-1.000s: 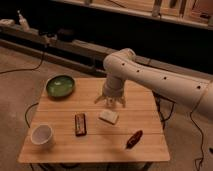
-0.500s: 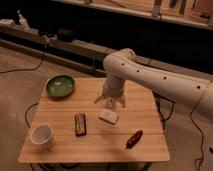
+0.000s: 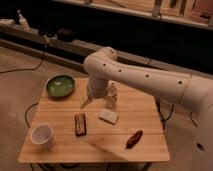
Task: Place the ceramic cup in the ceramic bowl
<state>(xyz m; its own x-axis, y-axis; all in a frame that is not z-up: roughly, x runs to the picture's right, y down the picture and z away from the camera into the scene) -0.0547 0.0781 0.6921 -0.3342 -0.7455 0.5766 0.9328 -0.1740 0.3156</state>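
Note:
The white ceramic cup (image 3: 42, 135) stands upright at the front left of the wooden table (image 3: 60, 150). The green ceramic bowl (image 3: 60, 85) sits at the table's back left corner, empty. My gripper (image 3: 99, 102) hangs from the white arm over the middle back of the table, right of the bowl and well away from the cup. One finger (image 3: 86, 102) points down left and a clear bottle stands on the table to the right; my fingers are spread apart with nothing between them.
A whitish rectangular block (image 3: 108, 116) lies just below the gripper. A dark brown bar (image 3: 80, 124) lies at the table's centre front. A red-brown packet (image 3: 134, 138) lies at the front right. A cable runs on the floor at left.

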